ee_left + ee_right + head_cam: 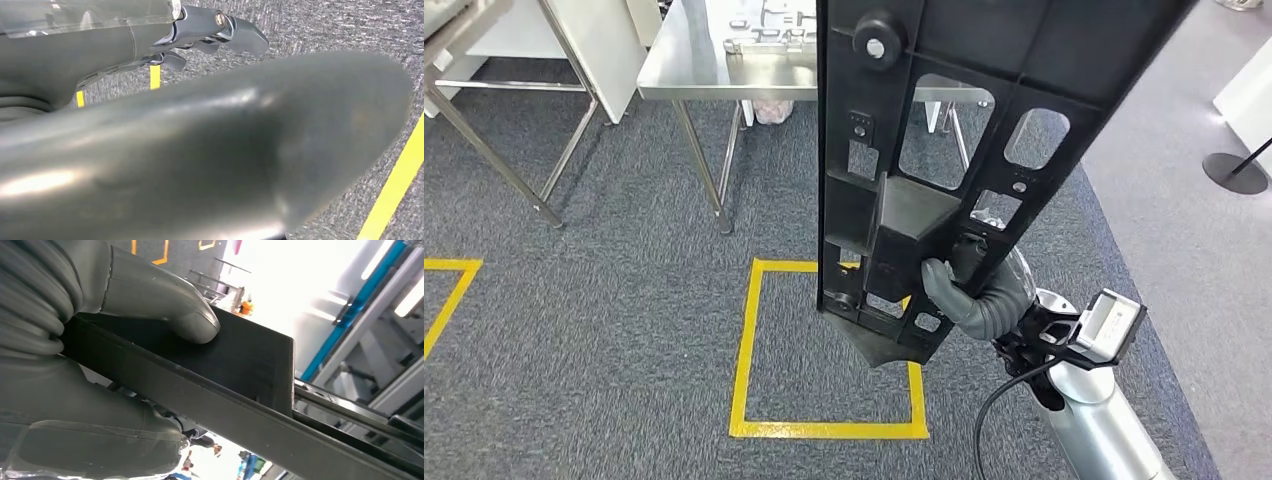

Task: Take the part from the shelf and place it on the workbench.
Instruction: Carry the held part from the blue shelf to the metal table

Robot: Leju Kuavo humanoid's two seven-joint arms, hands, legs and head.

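the right hand (969, 290) is clamped on the part (924, 150), a long black plastic frame with cut-out windows. the grip sits near the frame's lower end, with the thumb (165, 305) pressed flat on a black face of it, as the right wrist view shows. seen from the head, the long axis runs from the hand toward about 12 to 1 o'clock, so most of the part stands above and ahead of the grip.

the worktop (694, 60), a steel table, lies at about 11 o'clock from the hand, well apart from it across the grey carpet. to the left of the hand a yellow taped square (749, 350) marks the floor. the part's upper end already overlaps the worktop's near edge in this view, though whether it is over the surface or just in front of it i cannot tell.

the left hand (215, 35) hangs over the carpet holding nothing, its fingers open and extended. the right arm is the one that must carry the part forward and lay it down.
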